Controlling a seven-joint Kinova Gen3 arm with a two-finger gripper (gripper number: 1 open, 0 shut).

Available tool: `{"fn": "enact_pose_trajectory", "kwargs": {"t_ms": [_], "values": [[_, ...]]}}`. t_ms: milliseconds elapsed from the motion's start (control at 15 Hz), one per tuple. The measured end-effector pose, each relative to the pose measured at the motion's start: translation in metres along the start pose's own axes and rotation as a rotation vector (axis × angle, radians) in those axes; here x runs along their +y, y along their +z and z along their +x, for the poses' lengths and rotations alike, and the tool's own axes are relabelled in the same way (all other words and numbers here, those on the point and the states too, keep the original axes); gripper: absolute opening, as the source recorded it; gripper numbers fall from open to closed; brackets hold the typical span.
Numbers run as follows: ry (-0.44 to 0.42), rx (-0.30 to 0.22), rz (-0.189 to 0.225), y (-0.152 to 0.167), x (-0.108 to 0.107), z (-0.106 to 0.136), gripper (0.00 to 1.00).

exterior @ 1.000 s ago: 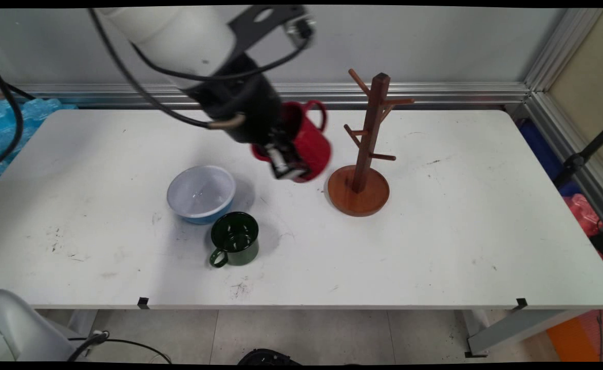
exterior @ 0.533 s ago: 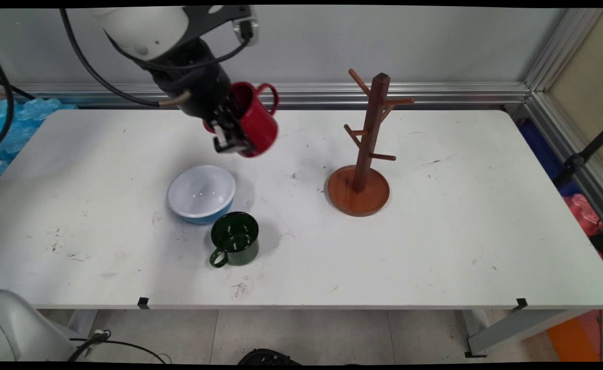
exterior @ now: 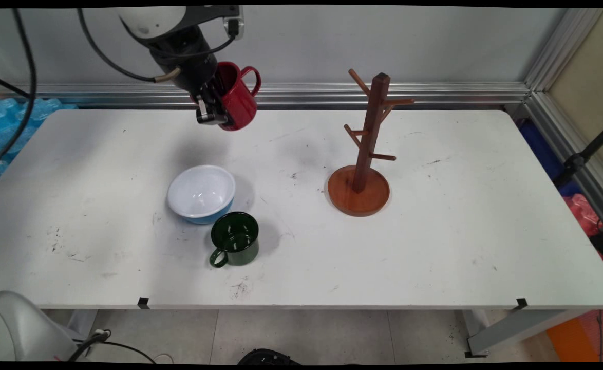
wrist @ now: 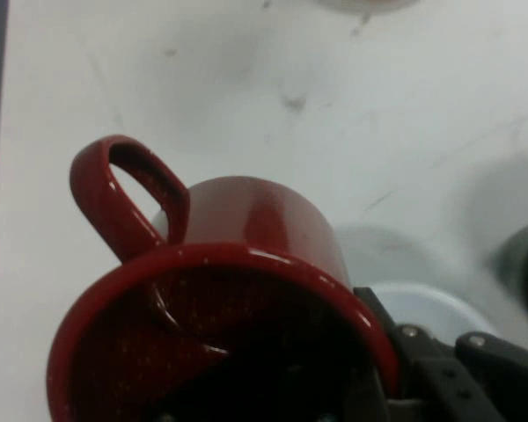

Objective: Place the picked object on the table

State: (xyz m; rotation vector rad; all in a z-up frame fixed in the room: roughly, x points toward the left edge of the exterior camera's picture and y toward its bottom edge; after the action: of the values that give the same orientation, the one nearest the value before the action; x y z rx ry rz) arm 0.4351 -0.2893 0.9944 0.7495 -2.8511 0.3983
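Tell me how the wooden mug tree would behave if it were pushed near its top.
The mug tree is tall and slim, so a push up high would probably tip it rather than slide it. Its broad round base should resist gentle nudges. It looks like rigid wood; its thin pegs might snap under force.

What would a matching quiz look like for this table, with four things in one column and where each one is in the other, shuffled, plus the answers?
Things:
1. red mug
2. green mug
3. bowl
4. wooden mug stand

Places:
A. standing on the table, right of centre, with bare pegs
B. on the table, nearest the front edge, handle towards the front left
C. held in the air by the gripper, over the table's far side
D. on the table, just behind and left of the green mug

Pairs: 1-C, 2-B, 3-D, 4-A
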Motion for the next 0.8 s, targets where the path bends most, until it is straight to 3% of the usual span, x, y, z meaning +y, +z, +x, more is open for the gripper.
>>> {"fn": "enact_pose_trajectory", "kwargs": {"t_ms": [267, 800], "values": [[0.045, -0.05, 0.001, 0.03, -0.032, 0.0, 0.0], [0.13, -0.126, -0.053, 0.095, -0.063, 0.002, 0.0]]}}
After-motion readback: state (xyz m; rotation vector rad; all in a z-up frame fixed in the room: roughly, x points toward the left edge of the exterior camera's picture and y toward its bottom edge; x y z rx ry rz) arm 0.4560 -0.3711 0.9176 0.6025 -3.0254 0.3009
